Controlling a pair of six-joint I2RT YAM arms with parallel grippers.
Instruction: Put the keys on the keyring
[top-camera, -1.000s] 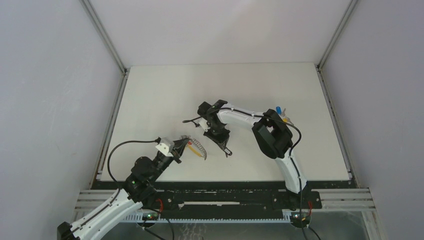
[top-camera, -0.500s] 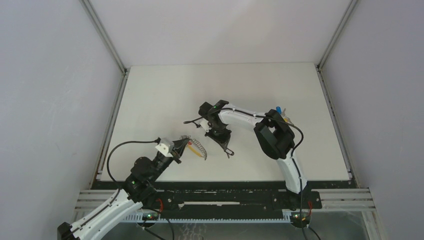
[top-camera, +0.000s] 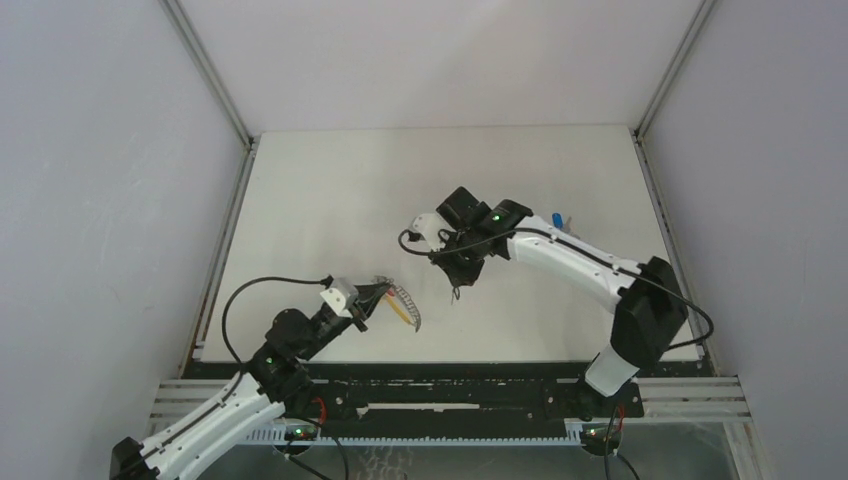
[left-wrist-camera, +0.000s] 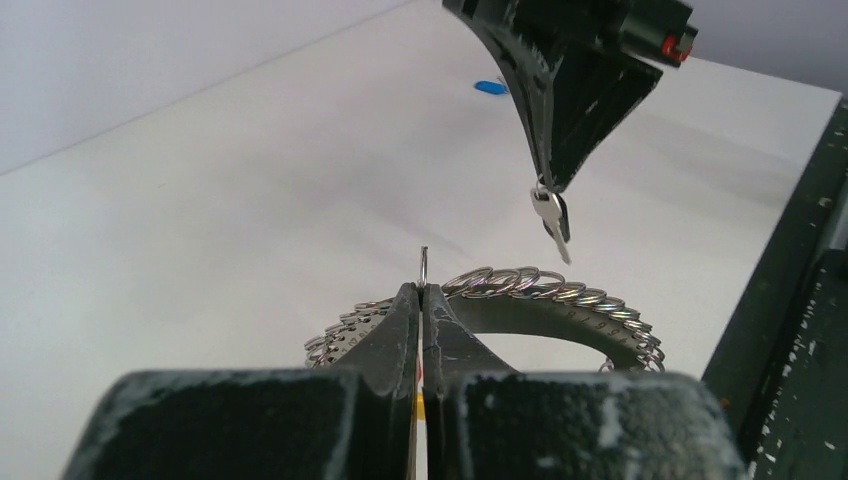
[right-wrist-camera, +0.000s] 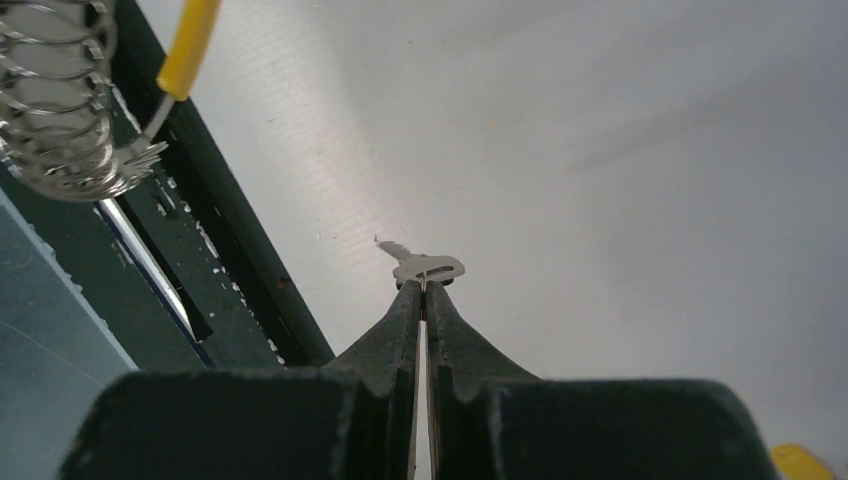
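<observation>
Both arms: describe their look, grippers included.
Left arm and right arm: white links, black joints, small green lights, with a black cable looping alongside each. Left gripper and right gripper: black tapered fingers on scuffed grey bases.

A white table (top-camera: 330, 190) fills the middle, with pale panels (top-camera: 90, 200) around it. The left arm (top-camera: 225, 412) reaches up from the near left corner. The left hand (top-camera: 378, 296) is raised well above the table, fingers closed on the keyring (top-camera: 410, 304) (a grey chain loop with a yellow section), which curves off to the right of the tips. The right arm (top-camera: 575, 260) bends at the near right and stretches leftward. The right hand (top-camera: 456, 290) points down, fingers together, near the keyring but apart from it. It holds a small silver key at its tips. Beyond that forearm lie a blue key (top-camera: 556, 218) and, just beside it, a yellow key (top-camera: 569, 230)
</observation>
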